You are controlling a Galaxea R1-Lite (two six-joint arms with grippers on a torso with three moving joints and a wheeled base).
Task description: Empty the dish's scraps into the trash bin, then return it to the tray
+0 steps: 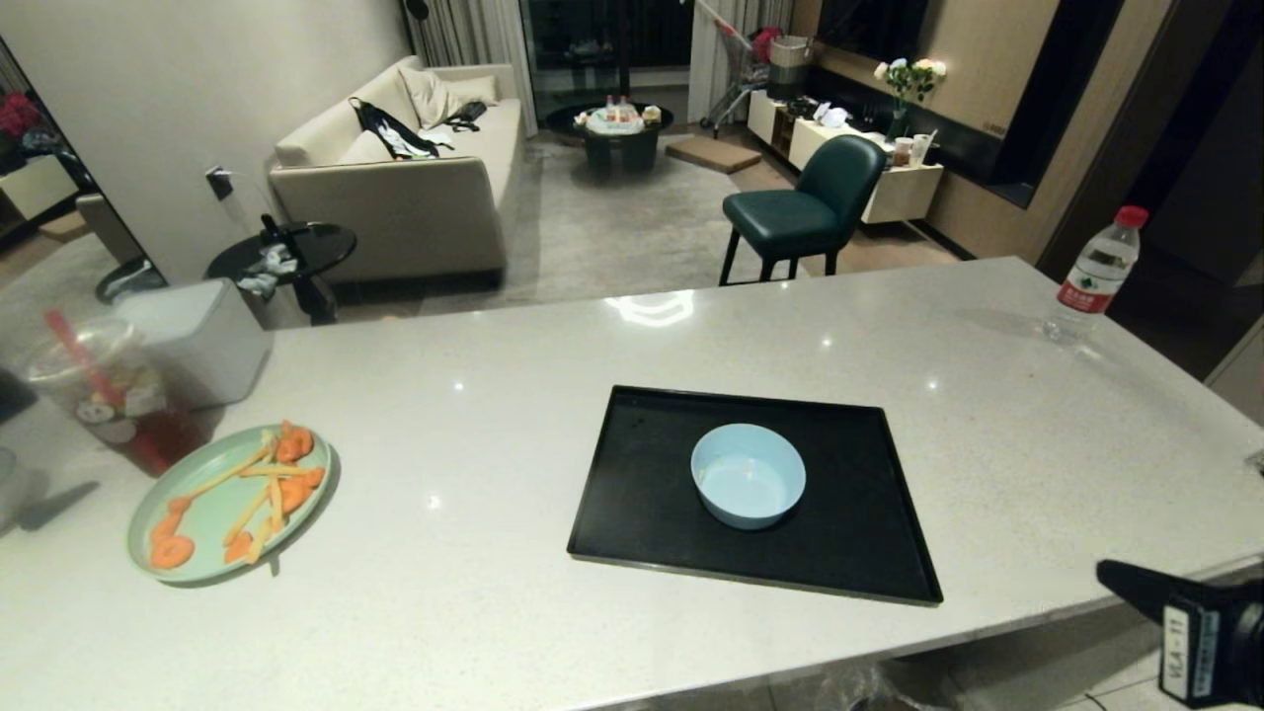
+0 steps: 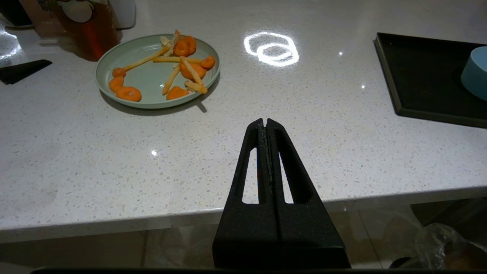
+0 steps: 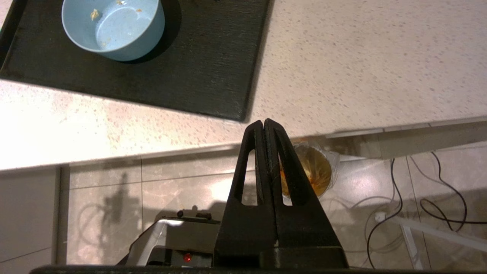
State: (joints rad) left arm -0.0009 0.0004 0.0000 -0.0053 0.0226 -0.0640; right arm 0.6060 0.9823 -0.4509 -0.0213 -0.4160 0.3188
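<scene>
seems near done: dish [image 1: 748,487] upright on the tray [image 1: 642,494], only crumbs inside, scraps apparently down in the trash bin [image 3: 314,171] on the floor below the bench [image 1: 494,415] edge. best to draw right gripper [image 3: 264,123], fingers pressed together and empty, clear without clipping the tray. left gripper [image 2: 265,122] likewise closed, parked off the bench's near edge. speckled pale bench; dim living room beyond, sofa [image 1: 415,178].

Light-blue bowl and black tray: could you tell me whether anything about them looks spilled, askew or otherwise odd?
Nothing stands out. The small round light-blue bowl sits upright inside the flat matte-black rectangular tray, holding only a few crumbs. No scraps lie on the tray or the speckled white countertop around it.
</scene>
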